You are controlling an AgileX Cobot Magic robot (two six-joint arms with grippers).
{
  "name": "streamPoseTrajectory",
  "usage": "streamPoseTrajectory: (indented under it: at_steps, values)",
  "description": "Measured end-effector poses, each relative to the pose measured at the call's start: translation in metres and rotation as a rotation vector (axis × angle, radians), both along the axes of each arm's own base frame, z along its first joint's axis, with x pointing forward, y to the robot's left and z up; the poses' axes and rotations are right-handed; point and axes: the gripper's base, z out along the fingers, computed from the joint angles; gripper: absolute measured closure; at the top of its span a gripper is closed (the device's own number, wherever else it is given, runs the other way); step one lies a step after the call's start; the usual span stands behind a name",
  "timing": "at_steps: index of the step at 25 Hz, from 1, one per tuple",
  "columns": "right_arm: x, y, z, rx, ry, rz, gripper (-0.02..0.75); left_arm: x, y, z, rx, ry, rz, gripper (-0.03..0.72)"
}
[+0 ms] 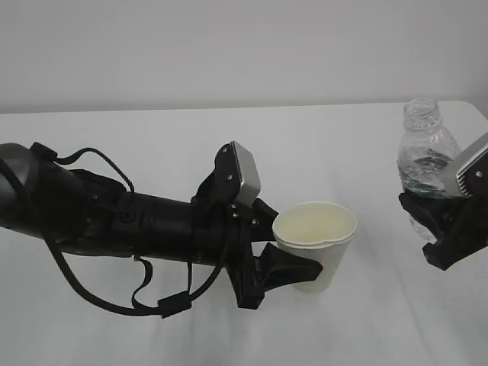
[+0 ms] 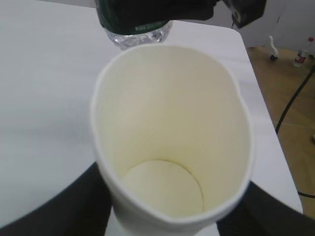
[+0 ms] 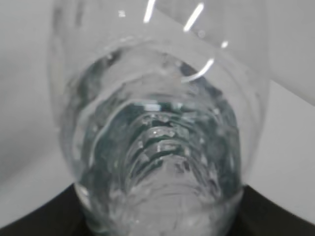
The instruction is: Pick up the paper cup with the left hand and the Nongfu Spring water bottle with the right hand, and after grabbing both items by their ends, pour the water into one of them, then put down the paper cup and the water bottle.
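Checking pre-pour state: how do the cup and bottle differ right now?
The cup is opaque cream paper, short and wide-mouthed; the bottle is clear ribbed plastic, taller and narrow-necked. The cup looks empty inside; the bottle holds water. Both stand roughly upright, uncapped, each clamped in a gripper.

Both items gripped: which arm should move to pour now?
Right, probably. Its gripper holds the clear ribbed plastic bottle upright, water inside. The left gripper holds the empty off-white paper cup steady.
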Motion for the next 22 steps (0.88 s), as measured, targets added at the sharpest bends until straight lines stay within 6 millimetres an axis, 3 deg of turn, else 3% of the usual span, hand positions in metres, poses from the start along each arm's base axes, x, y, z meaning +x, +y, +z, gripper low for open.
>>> streamPoseTrajectory:
  at_steps: [22]
  values:
    - [0.001, 0.0, 0.001, -0.167, -0.063, 0.078, 0.342, -0.007, -0.006, -0.012, 0.033, 0.021, -0.024, 0.259]
